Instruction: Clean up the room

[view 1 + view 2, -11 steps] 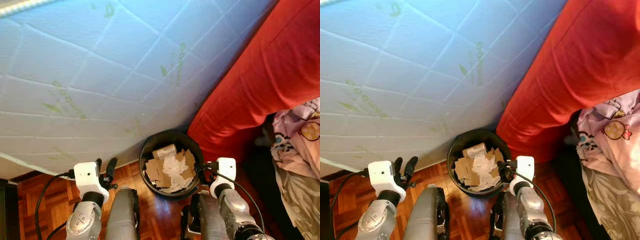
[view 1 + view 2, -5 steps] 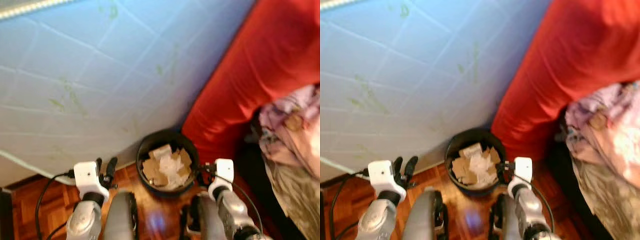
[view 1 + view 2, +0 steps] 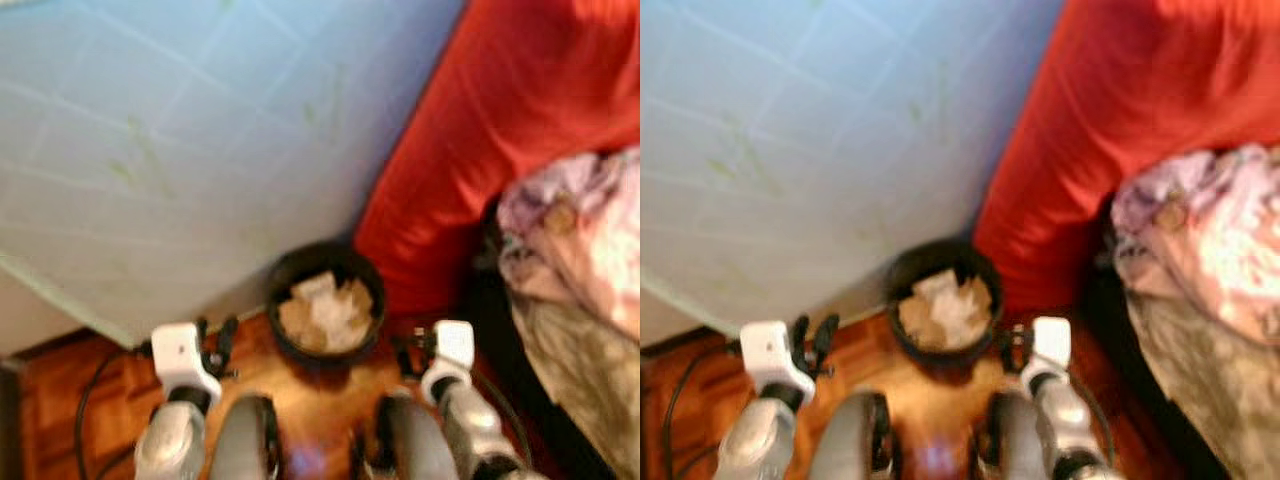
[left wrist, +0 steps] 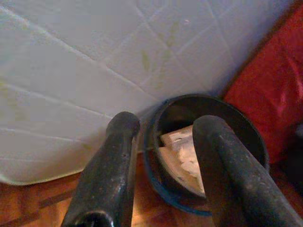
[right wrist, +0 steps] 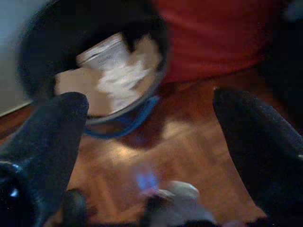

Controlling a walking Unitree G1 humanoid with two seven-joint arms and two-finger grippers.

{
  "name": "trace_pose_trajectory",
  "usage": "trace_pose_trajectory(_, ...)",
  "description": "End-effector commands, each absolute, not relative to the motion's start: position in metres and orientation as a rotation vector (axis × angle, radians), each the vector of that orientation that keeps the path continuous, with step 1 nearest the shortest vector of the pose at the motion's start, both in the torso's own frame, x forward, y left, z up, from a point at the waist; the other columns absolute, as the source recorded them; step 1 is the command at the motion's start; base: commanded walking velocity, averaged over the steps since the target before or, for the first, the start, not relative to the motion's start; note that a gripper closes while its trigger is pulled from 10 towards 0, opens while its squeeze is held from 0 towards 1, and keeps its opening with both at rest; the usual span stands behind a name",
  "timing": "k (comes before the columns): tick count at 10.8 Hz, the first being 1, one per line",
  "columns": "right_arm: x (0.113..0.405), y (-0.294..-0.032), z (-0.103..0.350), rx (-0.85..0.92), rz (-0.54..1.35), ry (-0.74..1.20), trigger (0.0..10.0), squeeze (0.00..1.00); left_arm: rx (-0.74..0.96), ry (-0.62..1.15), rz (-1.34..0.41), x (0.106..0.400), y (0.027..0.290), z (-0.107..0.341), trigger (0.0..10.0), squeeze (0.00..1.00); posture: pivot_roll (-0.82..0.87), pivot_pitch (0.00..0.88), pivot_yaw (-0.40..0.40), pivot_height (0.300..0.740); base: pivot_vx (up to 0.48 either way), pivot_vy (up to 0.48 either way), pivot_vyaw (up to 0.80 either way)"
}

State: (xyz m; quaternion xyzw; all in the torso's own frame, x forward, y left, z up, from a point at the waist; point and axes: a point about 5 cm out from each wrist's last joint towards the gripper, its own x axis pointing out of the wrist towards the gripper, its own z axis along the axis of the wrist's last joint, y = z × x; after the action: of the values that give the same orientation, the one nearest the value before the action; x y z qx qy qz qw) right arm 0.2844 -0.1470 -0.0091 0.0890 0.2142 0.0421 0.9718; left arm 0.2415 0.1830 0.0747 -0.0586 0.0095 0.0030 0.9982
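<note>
A round black waste bin (image 3: 322,352) stands on the wooden floor, where the leaning mattress meets the red cover. Brown cardboard scraps and crumpled white paper (image 3: 326,310) fill it. My left gripper (image 3: 214,340) hangs open just left of the bin, nothing between its fingers. In the left wrist view the bin (image 4: 246,137) sits beyond the two spread black fingers (image 4: 111,165). My right gripper (image 3: 408,350) is held open just right of the bin, empty. In the right wrist view the bin (image 5: 42,38) lies past the fingertips (image 5: 61,118). The head views are blurred.
A white quilted mattress (image 3: 170,150) leans up on the left and behind the bin. A red cover (image 3: 500,140) rises on the right. A heap of pink patterned clothing and bedding (image 3: 570,230) lies at the far right. Wooden parquet (image 3: 70,400) lies underfoot.
The whole picture has shifted and blurred, so the camera has moved; the bin looks a little smaller and higher. Both grippers keep their places beside the bin, still open.
</note>
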Motion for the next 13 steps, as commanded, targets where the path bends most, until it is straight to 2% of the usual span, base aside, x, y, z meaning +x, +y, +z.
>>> trace_pose_trajectory(1,0.278,-0.149,-0.015,0.179,0.079,0.464,10.0,0.0,-0.129,0.055,0.02,0.235,0.184,0.067,10.0,0.0,0.19,0.249,-0.015,0.642,-0.255,0.0,0.0)
trace_pose_trajectory(3,0.278,-0.149,-0.015,0.179,0.079,0.464,10.0,0.0,-0.129,0.055,0.02,0.235,0.184,0.067,10.0,0.0,0.19,0.249,-0.015,0.642,-0.255,0.0,0.0)
trace_pose_trajectory(4,0.268,-0.155,-0.024,0.175,0.054,0.499,10.0,0.0,-0.112,0.09,0.028,0.24,0.191,0.059,10.0,0.0,0.2,0.25,-0.009,0.657,0.0,0.0,0.0)
trace_pose_trajectory(9,0.257,-0.167,-0.034,0.171,-0.009,0.553,10.0,0.0,-0.095,0.146,0.026,0.246,0.2,0.044,10.0,0.0,0.19,0.218,0.005,0.74,0.0,0.0,0.0)
trace_pose_trajectory(13,0.255,-0.168,-0.036,0.167,-0.008,0.577,10.0,0.0,-0.091,0.176,0.035,0.247,0.203,0.033,10.0,0.0,0.19,0.201,-0.003,0.74,0.0,0.0,0.0)
